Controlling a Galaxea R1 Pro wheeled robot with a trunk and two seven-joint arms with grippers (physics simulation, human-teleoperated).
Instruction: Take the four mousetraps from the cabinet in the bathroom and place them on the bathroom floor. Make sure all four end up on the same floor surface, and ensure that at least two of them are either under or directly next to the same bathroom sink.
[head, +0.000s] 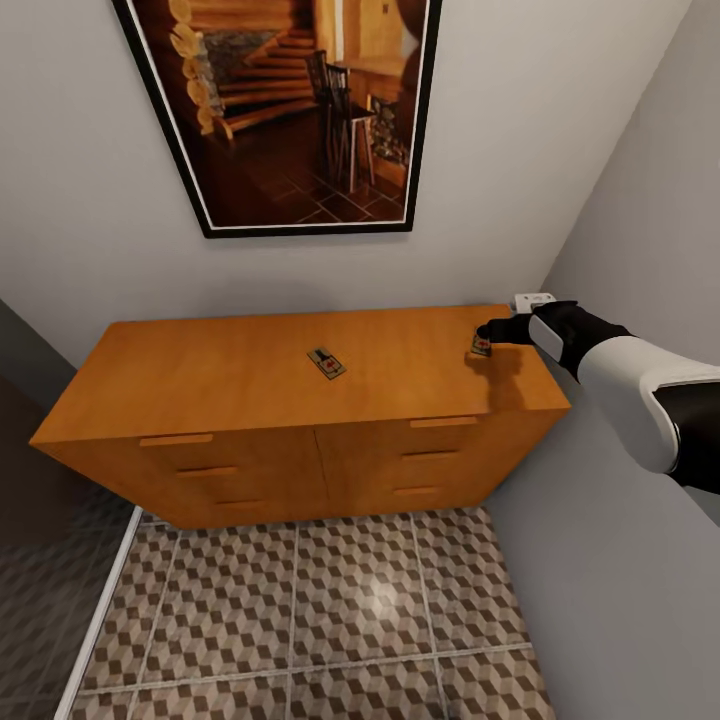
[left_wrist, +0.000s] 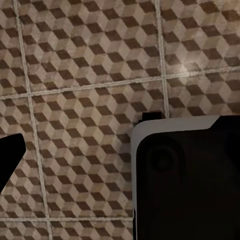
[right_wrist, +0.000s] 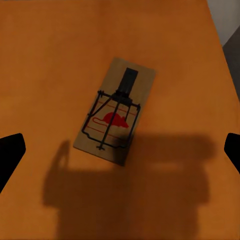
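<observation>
The grey wall (head: 480, 150) rises behind everything, and a large framed picture (head: 290, 100) of a log-house interior hangs on it. Below the wall, the patterned tile floor (head: 330, 610) spreads in front of the cabinet, its brown, beige and white cubes crossed by pale grout lines; the same floor (left_wrist: 90, 75) shows in the left wrist view. A grey side wall (head: 640, 560) closes the space on the right.

The orange-brown cabinet (head: 240, 400) stands against the back wall, its drawer fronts with slim bar handles facing the floor. Its flat top (right_wrist: 55, 55) carries two mousetraps.

The right arm (head: 640, 385), white with a black wrist, reaches in from the right over the cabinet's right end. A small white part of its hand shows at the corner.

The right gripper (head: 487, 336) hovers above the mousetrap (head: 481, 346) near the right rear corner of the cabinet top. In the right wrist view the two black fingertips (right_wrist: 10, 155) stand wide apart at the picture's edges, holding nothing, with that mousetrap (right_wrist: 116, 111) lying flat between them and the gripper's shadow falling across its near end. The board shows dark wire and a red mouse mark.

A second mousetrap (head: 327, 363) lies flat near the middle of the cabinet top, well apart from the first.

Of the left gripper, one black fingertip (left_wrist: 9, 157) and a dark housing (left_wrist: 187, 180) show over the floor; I cannot tell how wide it stands.
</observation>
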